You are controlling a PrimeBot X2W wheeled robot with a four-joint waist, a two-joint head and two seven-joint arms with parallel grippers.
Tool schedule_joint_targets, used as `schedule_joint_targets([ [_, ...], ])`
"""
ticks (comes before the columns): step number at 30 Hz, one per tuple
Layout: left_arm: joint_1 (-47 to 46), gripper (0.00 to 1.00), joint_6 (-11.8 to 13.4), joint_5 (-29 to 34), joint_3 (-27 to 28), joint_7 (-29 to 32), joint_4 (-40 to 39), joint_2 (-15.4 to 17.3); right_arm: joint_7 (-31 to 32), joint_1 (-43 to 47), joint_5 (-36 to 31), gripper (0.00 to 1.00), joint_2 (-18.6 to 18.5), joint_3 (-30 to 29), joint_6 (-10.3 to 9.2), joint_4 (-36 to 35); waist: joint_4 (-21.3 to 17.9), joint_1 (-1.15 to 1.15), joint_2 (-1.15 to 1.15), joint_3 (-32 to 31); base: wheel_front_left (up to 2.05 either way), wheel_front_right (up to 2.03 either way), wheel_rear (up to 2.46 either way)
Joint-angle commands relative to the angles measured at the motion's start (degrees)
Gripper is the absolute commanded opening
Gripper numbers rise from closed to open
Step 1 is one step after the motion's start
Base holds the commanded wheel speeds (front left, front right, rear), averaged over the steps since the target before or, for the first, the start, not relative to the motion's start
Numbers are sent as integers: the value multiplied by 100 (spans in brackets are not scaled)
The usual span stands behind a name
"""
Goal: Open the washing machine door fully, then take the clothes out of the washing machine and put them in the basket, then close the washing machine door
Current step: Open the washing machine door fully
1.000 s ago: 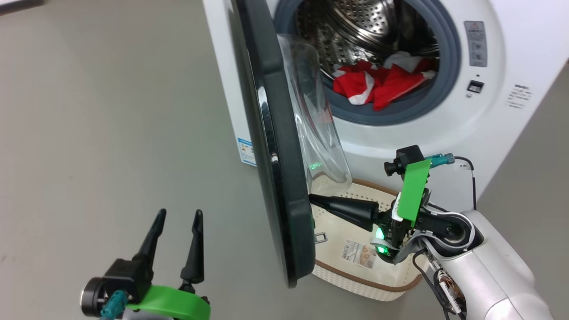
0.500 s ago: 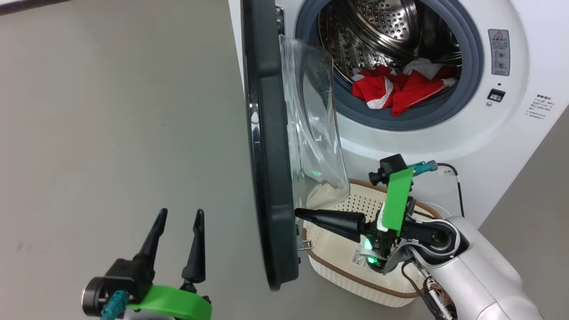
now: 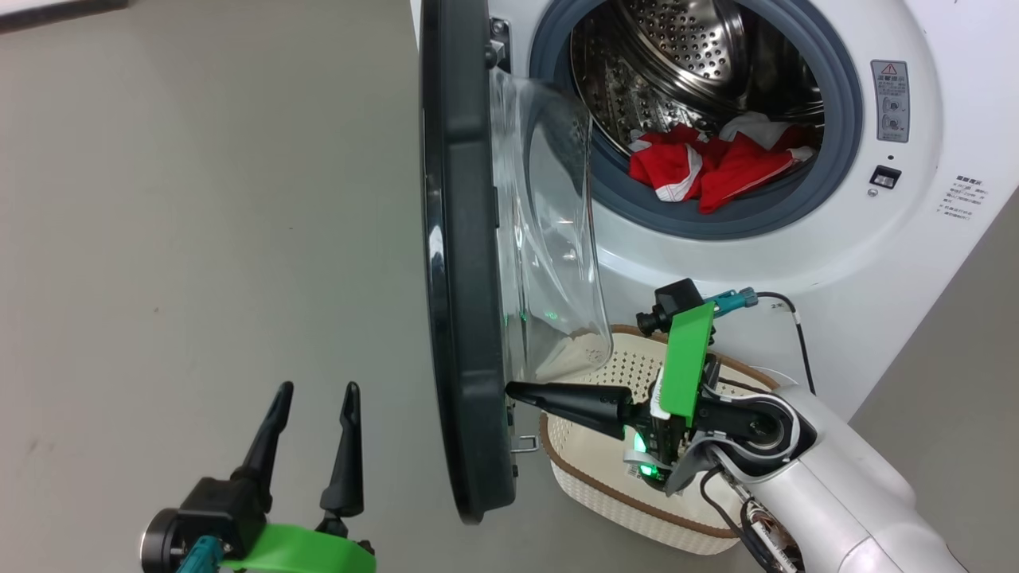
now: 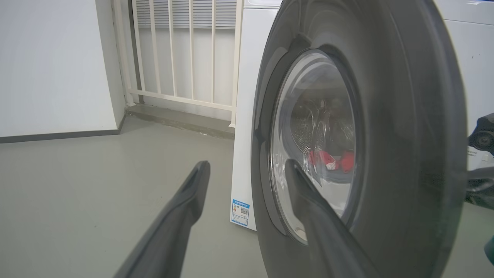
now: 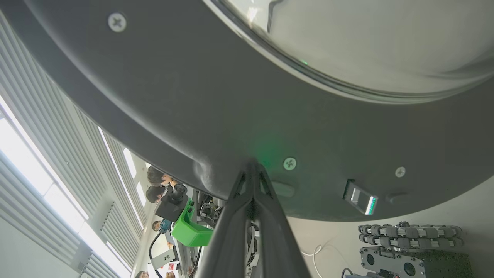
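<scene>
R wrist: R gripper [image 5: 252, 166] closed, tip on door [image 5: 173, 96] — head: L gripper [image 3: 317, 388] spread, empty.

Not much legible here tbh. The washing machine [image 3: 796, 263] has a grey warning label [image 3: 889, 100] at the upper right of the head view, with a red triangle exclamation sign on top; the rest is too small to read. Same for the printed lines [image 3: 959, 199] further right. In the left wrist view, a blue-and-white sticker [image 4: 240, 212] with a QR code sits low on its side, lower centre. Lower left of the right wrist view, a white tag [image 5: 166, 258] on a cable [image 5: 154, 244] looks like "2米".
</scene>
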Motion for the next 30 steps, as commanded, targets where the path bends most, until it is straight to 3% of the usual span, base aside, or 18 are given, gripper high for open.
schedule_joint_targets([
  [1,-61,100,30,-11,214,-28,-175,83,-154,-250,-15,0,123,78,37,-130,-9,0,0,-8,0,0,0],
  [2,-55,100,25,-10,218,-28,-173,83,-237,-262,-77,0,123,84,37,-117,-13,0,0,-13,0,0,0],
  [3,-50,100,21,-10,220,-28,-171,83,-330,-271,-166,10,123,90,37,-110,-18,0,0,-16,0,0,0],
  [6,-37,100,18,-15,215,-28,-158,83,-672,-241,-495,100,123,56,37,-103,-35,0,0,-32,0,0,0],
  [17,-40,100,-44,39,297,-28,-68,83,-1832,224,-1856,100,-267,151,37,-831,-93,0,0,-109,0,0,0],
  [18,-37,100,-66,53,330,-28,-45,83,-2231,323,-2290,100,-444,289,37,-981,-103,0,0,-124,0,0,0],
  [19,-37,100,-66,53,330,-28,-45,83,-2231,323,-2290,100,-444,289,37,-981,-103,0,0,-124,0,0,0],
  [24,-72,100,-128,84,427,-28,-46,83,-3412,503,-3233,100,-842,617,37,-1079,-115,0,0,-150,0,0,0],
  [30,-68,100,-154,117,440,-28,-72,83,-4821,540,-4235,100,-1072,891,37,-470,-135,0,0,-193,0,0,0],
])
